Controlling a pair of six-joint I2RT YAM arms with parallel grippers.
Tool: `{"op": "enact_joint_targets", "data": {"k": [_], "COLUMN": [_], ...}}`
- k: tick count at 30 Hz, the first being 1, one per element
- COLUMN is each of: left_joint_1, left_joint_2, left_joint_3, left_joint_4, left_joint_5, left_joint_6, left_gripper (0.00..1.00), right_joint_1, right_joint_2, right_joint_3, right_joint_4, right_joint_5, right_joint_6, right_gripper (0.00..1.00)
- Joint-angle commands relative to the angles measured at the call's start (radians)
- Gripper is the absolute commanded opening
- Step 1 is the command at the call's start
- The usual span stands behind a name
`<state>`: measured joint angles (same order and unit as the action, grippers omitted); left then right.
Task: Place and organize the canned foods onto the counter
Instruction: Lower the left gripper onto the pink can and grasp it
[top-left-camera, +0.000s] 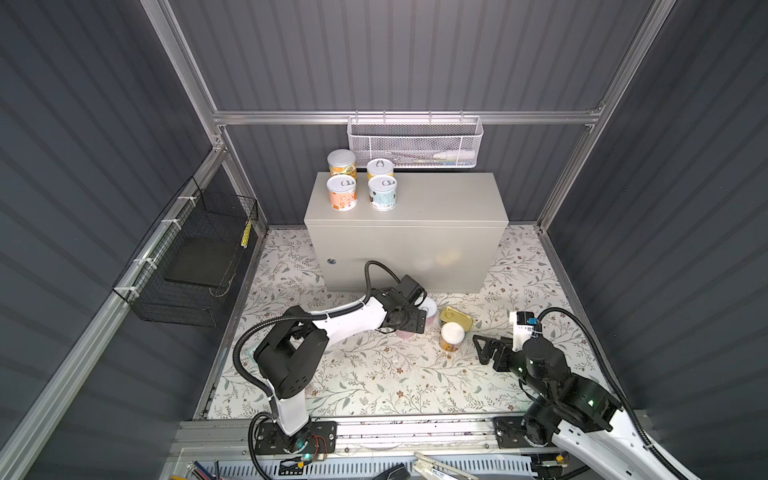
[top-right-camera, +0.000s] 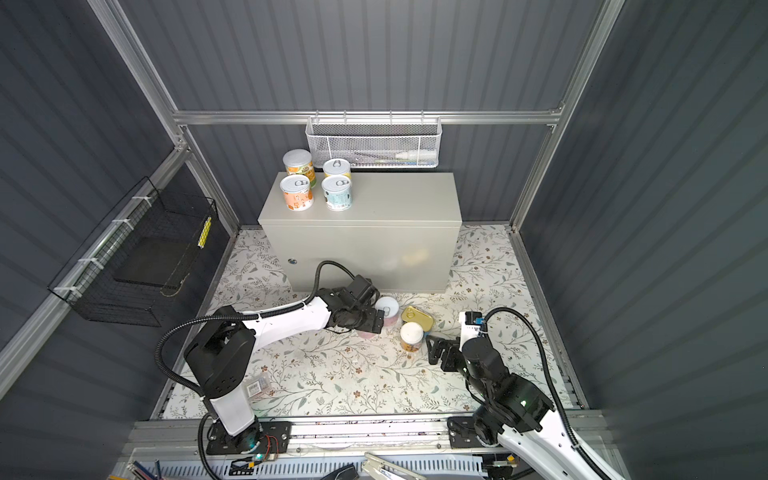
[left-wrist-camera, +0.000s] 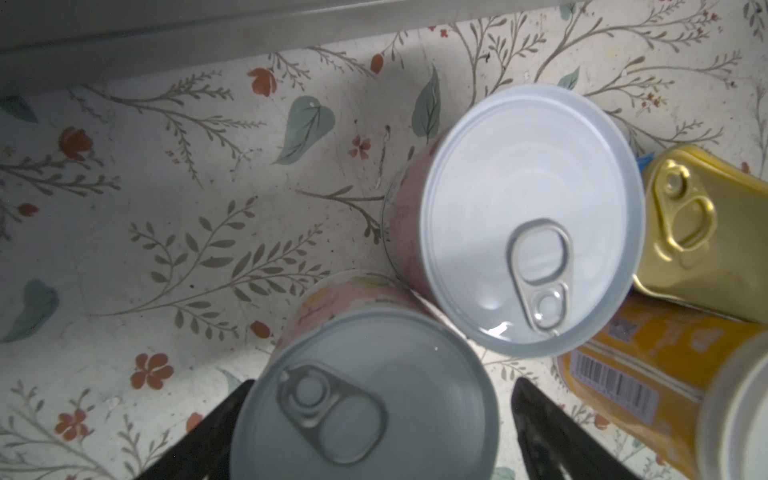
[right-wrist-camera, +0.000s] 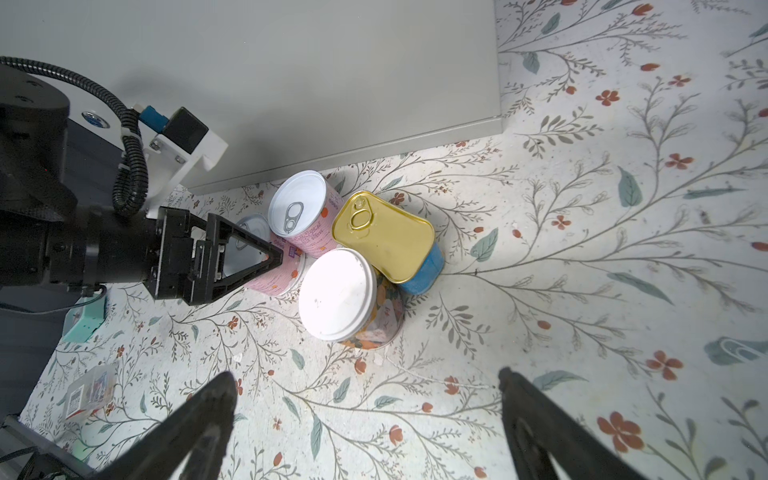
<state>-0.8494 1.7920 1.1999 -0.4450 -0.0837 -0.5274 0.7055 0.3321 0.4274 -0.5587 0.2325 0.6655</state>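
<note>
- Your left gripper (left-wrist-camera: 380, 384): jaws spread, flanking a pink-labelled pull-tab can (left-wrist-camera: 374, 419), upright.
- Right gripper (right-wrist-camera: 365, 372): spread wide, empty; white-lidded orange can (right-wrist-camera: 336, 293) just ahead of it.
- Floral mat (top-left-camera: 374, 374) beneath; four cans (top-left-camera: 342, 192) on beige counter (top-left-camera: 449, 199).

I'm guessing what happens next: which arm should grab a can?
Left. The left tool sits open around a pink can; the right tool hangs open, touching nothing.

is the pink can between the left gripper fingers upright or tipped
Upright: the pink can stands on the floral mat with its pull-tab top facing up, the left gripper straddling it, jaws open.
</note>
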Motion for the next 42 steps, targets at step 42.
{"op": "enact_joint_targets", "data": {"k": [42], "left_joint_1": [0.028], "left_joint_2": [-0.113], "left_joint_3": [-0.114], "left_joint_4": [-0.003], "left_joint_5": [-0.117], "left_joint_6": [0.124], "left_gripper": [0.60], "right_joint_1": [0.001], "right_joint_2": [0.266], "right_joint_3": [0.094], "right_joint_4": [0.087], "right_joint_5": [-0.109], "right_joint_6": [0.024], "right_gripper": [0.99]}}
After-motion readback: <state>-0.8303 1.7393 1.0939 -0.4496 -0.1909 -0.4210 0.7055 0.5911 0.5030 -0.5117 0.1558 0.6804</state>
